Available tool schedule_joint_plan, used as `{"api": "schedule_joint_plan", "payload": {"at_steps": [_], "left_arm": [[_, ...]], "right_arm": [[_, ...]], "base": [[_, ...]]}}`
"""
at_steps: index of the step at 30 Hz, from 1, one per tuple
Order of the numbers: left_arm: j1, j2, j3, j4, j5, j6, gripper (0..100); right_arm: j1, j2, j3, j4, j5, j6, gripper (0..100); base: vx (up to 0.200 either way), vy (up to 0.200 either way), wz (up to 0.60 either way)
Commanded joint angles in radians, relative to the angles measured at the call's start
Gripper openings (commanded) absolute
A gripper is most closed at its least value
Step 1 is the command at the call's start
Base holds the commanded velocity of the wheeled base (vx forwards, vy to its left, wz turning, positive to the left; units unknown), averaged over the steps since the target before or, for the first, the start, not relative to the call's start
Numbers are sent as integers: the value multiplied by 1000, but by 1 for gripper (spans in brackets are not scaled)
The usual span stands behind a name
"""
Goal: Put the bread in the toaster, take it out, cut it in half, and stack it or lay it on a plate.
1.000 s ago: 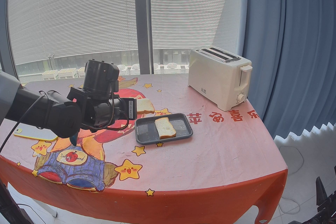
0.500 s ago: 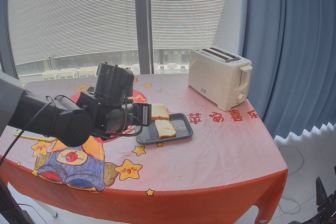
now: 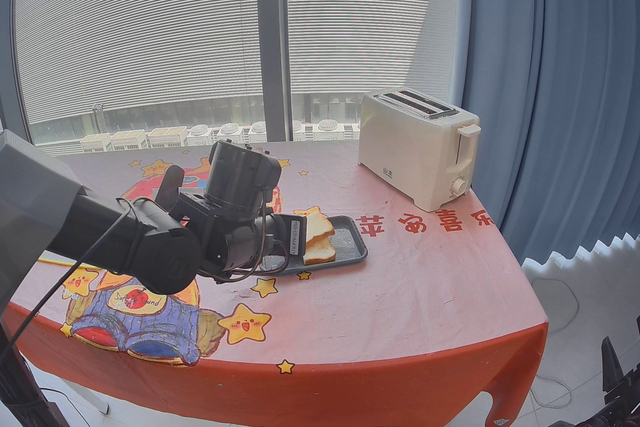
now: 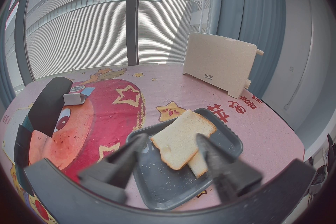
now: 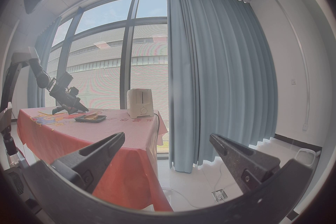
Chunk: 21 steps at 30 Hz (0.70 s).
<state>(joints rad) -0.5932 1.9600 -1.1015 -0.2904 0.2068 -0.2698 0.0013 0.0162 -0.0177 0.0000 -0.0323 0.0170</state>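
Window glass and a blue curtain back an orange printed tablecloth [image 3: 413, 315]. On it a dark tray [image 3: 353, 250] sits near the middle, with the toaster [image 3: 417, 155] well apart behind it on the robot's right. Both pieces of bread are on the tray: the lower bread half [image 3: 323, 253] lies flat, and the upper bread half [image 3: 319, 225] rests tilted across it. The left gripper [image 4: 171, 137] hangs low over the tray with its jaws spread. The upper bread half lies directly ahead, between and just beyond the jaw tips, its long axis running diagonally away from the gripper toward the toaster. The jaws are blurred in the left wrist view, so light contact on one side cannot be ruled out. The right gripper [image 5: 166, 136] is off the table near the curtain, jaws wide and empty; the left arm is by far the nearer. Judgement: stacking is essentially complete. The coming move is a withdrawal, best taken upward and back along the gripper's own axis, away from the toaster, so that neither jaw drags the tilted half off the stack.
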Motion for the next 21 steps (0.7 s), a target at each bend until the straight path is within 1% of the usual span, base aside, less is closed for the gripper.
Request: {"api": "schedule_joint_plan", "payload": {"at_steps": [1,9,21], "left_arm": [[-2,13,6,1,0,-2,100],[-4,-9,15,-1,0,1,100],[-4,-184,58,-1,0,1,100]], "right_arm": [[0,-16,16,0,0,0,100],[0,-16,16,0,0,0,100],[0,-16,16,0,0,0,100]], "base": [[0,0,0],[0,0,0],[0,0,0]]}}
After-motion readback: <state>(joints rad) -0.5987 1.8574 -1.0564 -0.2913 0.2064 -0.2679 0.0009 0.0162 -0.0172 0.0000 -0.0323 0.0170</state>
